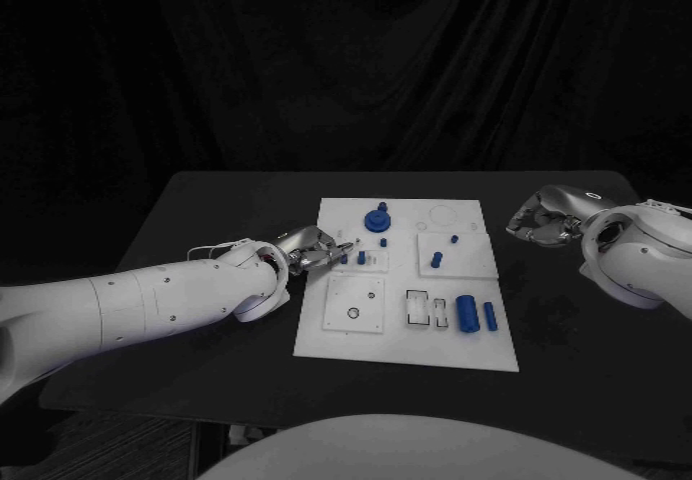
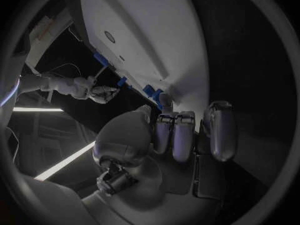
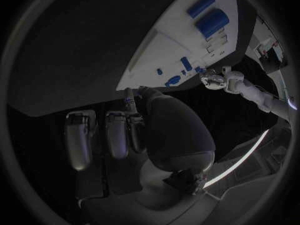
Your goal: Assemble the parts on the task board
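The white task board [image 1: 408, 335] lies in the middle of the black table. On it stand a stacked round blue part [image 1: 379, 219], small blue pegs [image 1: 436, 259] and two blue cylinders [image 1: 466, 312] near its right edge. My left hand [image 1: 310, 250] reaches over the board's left edge, its fingertips next to a small blue piece [image 1: 361, 257]. In the left wrist view the left hand's fingers [image 2: 184, 135] are drawn together beside the thumb, close to the board's edge [image 2: 181, 92]; whether they pinch anything is unclear. My right hand [image 1: 541, 215] hovers off the board's right edge, fingers [image 3: 115, 135] curled in on nothing.
A square plate with a round hole [image 1: 355, 303] and a frame with rectangular slots [image 1: 426, 308] sit in the board's near half. Bare black table [image 1: 216, 215] surrounds the board on all sides, and the table's front edge runs just below the board.
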Motion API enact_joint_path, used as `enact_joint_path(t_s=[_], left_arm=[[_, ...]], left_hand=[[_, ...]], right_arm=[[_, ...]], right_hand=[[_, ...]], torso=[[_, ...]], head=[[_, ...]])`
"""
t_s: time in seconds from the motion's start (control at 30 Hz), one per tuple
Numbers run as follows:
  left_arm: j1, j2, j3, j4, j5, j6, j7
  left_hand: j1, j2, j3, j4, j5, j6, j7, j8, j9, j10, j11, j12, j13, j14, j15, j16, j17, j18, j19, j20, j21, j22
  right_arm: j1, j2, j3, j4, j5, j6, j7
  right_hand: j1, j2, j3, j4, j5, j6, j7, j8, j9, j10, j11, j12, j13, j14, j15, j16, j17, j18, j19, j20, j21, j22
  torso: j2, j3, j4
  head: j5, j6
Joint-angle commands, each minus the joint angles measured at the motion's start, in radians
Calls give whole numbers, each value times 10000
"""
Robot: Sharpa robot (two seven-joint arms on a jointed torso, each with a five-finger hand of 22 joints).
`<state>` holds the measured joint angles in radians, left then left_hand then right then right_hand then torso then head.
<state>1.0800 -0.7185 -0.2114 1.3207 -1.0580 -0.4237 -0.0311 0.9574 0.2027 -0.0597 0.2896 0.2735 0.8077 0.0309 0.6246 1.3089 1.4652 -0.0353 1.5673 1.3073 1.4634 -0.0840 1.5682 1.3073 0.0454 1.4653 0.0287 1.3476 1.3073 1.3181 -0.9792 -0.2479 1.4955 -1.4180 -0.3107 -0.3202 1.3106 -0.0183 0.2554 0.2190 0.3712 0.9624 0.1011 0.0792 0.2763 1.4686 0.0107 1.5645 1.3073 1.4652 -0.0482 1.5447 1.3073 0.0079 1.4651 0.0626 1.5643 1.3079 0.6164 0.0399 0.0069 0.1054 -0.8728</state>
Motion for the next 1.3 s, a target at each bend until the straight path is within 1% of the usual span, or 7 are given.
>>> enact_joint_path(t_s=[0.03,0.2,0.33,0.57,0.8,1.0,1.3], left_arm=[[17,-47,7,98,-2,-489,639],[116,-275,7,386,-729,-366,295],[445,-447,7,649,-1055,-135,-92],[1680,-591,6,863,-1219,912,-428],[2695,-212,6,349,465,4054,-1614],[2988,341,6,-286,1717,5867,-3304],[3053,954,5,-819,1681,6581,-4867]], left_hand=[[459,-160,-76,-20,83,-247,46,-212,251,1056,23,35,2635,1074,12,26,2635,76,76,-7,-47,1931],[1089,-419,-96,-61,109,-285,90,-431,218,1056,60,35,2635,1074,45,26,2635,83,59,29,-73,1923],[1220,-497,-138,-11,18,-346,132,-605,194,1056,89,35,2635,1074,67,26,2635,85,52,47,-87,1919],[1226,-319,-225,11,-46,-539,254,-1026,199,1056,200,35,2635,1074,168,26,2635,117,-44,130,-259,1870],[1869,-199,-48,-48,9,-684,368,-1524,165,1056,272,35,2635,1074,266,26,2635,92,-68,229,-152,1916],[2603,-445,277,-347,-433,-266,467,-2756,-616,1056,389,35,2635,1074,352,26,2635,38,68,330,142,1986],[2101,-555,53,-89,-1107,249,452,-3082,-809,1056,377,35,2635,1074,332,26,2635,25,169,316,250,2004]], right_arm=[[-13,5,5,-7,-31,75,-146],[-12,26,5,-26,-31,95,-157],[-11,38,5,-36,-31,97,-170],[-9,85,5,-91,-31,78,-202],[-7,217,5,-200,-31,37,-217],[-7,268,5,-226,-31,-285,-35],[-10,227,5,-189,-31,-750,269]], right_hand=[[105,-13,-12,-51,41,-13,-9,-49,-8,1022,-57,63,2635,972,-95,-36,2285,-46,986,-71,-43,2585],[100,-16,-10,-56,41,-15,-11,-49,-8,1022,-63,63,2635,973,-100,-34,2287,-44,982,-76,-50,2583],[100,-16,-10,-56,41,-15,-11,-49,-8,1022,-63,63,2635,973,-100,-34,2287,-44,982,-76,-50,2583],[95,-19,-11,-55,41,-18,-11,-51,-9,1022,-64,63,2635,973,-102,-34,2287,-44,982,-78,-51,2583],[88,-25,-14,-54,40,-23,-12,-53,-11,1022,-66,63,2635,973,-103,-36,2285,-45,985,-79,-45,2585],[83,-27,-15,-52,40,-23,-13,-53,-11,1022,-67,63,2635,978,-105,-17,2307,-53,1001,-80,-21,2595],[86,-25,-2,-62,105,8,-19,-36,-4,1022,-71,63,2635,984,-109,3,2330,-75,1050,-86,54,2625]], torso=[[-2,-2,8],[4,-3,0],[-2,1,7],[-8,6,-1],[-16,9,0],[-60,38,-11],[-208,146,-60]], head=[[-3,2],[17,2],[25,2],[28,2],[-5,2],[-54,2],[-31,2]])
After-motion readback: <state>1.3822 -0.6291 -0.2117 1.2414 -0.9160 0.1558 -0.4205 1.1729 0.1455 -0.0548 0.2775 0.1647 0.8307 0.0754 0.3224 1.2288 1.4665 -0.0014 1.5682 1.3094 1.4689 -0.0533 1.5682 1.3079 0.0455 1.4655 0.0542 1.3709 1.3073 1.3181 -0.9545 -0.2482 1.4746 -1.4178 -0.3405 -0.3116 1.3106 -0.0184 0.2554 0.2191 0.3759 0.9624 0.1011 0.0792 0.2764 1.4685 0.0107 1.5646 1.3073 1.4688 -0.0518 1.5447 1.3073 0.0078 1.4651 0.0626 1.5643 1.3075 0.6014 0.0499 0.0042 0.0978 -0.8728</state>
